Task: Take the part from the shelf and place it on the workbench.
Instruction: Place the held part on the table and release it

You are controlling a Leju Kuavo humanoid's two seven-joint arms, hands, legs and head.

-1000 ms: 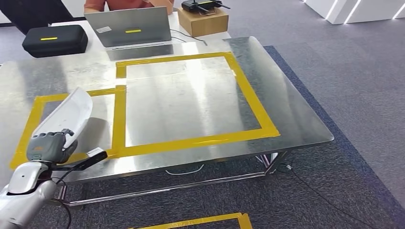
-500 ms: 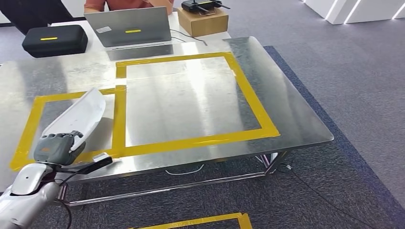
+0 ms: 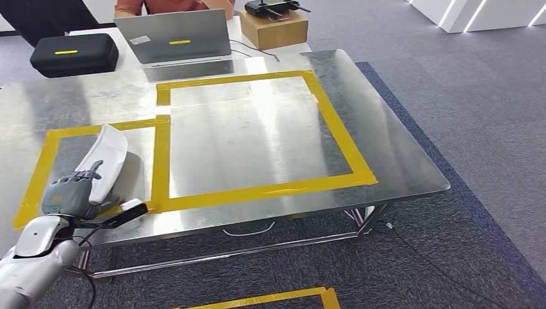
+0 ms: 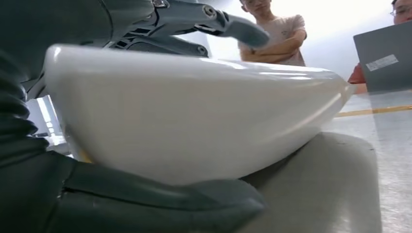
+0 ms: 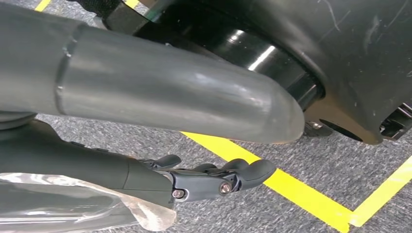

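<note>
Head view: left hand [image 3: 72, 195] gripped the white curved part [image 3: 107, 161] at its near end, over the small yellow-taped frame [image 3: 43, 162] on the steel workbench [image 3: 257, 129]. Far end probably touched the sheet; glare made that uncertain. Advice: lower flat, then release inside the tape.

Left wrist view: part [image 4: 194, 121] was smooth, glossy, shell-shaped, clasped between thumb and fingers [image 4: 214, 22].

Right wrist view: right hand [image 5: 214, 179] hung over grey carpet [image 5: 311, 165], fingers extended, holding nothing.
</note>
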